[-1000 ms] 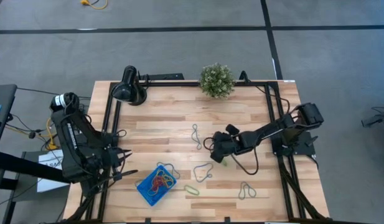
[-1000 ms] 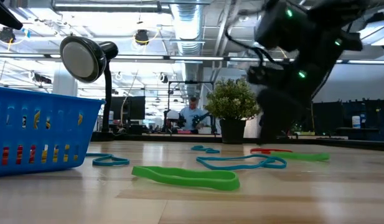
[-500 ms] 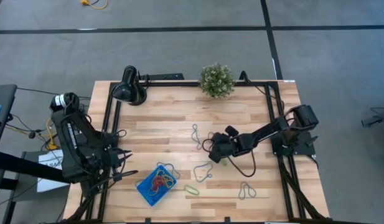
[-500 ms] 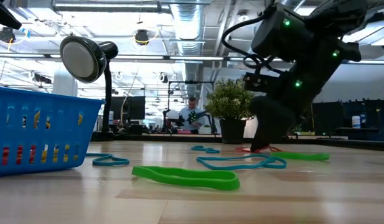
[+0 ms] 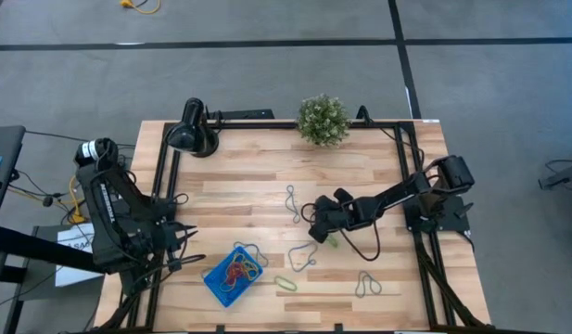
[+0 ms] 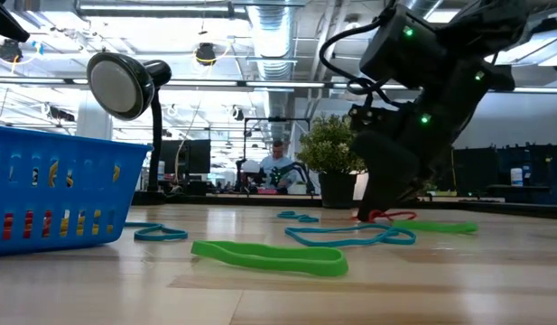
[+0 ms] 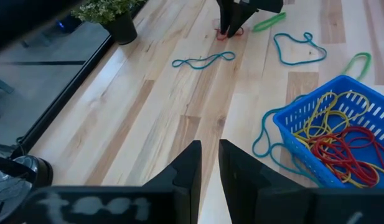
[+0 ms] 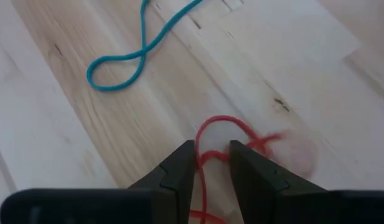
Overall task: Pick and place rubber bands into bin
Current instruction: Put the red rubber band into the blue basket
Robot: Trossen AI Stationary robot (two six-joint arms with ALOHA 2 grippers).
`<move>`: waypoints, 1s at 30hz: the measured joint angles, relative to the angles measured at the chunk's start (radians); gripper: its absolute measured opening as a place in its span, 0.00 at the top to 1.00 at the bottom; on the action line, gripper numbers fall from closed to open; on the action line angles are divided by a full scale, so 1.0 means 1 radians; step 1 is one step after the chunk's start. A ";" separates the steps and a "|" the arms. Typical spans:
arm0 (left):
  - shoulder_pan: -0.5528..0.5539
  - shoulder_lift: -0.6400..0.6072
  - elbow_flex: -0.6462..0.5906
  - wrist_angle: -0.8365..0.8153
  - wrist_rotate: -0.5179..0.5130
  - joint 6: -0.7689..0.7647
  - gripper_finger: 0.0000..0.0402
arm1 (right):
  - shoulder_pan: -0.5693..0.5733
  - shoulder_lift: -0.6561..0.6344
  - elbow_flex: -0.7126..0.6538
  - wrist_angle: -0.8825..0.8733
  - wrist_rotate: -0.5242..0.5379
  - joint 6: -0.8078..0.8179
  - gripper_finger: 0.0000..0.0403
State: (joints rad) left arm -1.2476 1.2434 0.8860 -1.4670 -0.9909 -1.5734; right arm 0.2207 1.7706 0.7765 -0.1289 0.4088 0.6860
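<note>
The right gripper [image 8: 211, 160] is down on the table near the middle, on the far side of the bin [image 5: 232, 276] and well apart from it, and its two fingers stand on both sides of a red rubber band [image 8: 224, 138] with a small gap; I cannot tell if they already pinch it. The bin is blue and has red and yellow rubber bands [image 7: 338, 149] inside, and one blue band [image 7: 264, 132] lies on the table against it. A green band [image 5: 286, 283] lies just beside the bin, and the left gripper [image 7: 207, 171] waits near the bin at the table's left edge, its fingers nearly together and holding nothing.
</note>
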 joint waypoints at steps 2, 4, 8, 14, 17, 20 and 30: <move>0.000 0.000 0.000 0.000 0.000 0.001 0.89 | 0.000 0.001 0.000 0.015 -0.003 0.021 0.78; 0.000 0.000 0.000 0.000 0.000 0.002 0.89 | 0.000 0.002 0.001 0.027 -0.009 0.042 0.79; 0.000 0.000 0.000 0.000 0.000 0.002 0.89 | 0.000 0.002 0.000 0.040 -0.011 0.046 0.83; 0.000 0.000 0.000 0.000 0.000 0.003 0.89 | 0.002 0.005 0.000 0.053 0.023 0.041 0.98; 0.000 0.000 0.000 0.000 0.000 0.003 0.89 | 0.002 0.005 -0.002 0.067 0.036 0.019 0.98; 0.000 0.000 0.000 0.000 0.000 0.015 0.89 | 0.008 -0.008 -0.003 0.085 0.069 -0.006 0.99; 0.000 0.000 0.000 0.000 0.000 0.019 0.89 | 0.086 -0.128 0.000 0.580 0.046 -0.229 1.00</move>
State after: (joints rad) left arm -1.2475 1.2434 0.8860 -1.4671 -0.9905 -1.5547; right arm 0.3070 1.6428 0.7765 0.4513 0.4552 0.4567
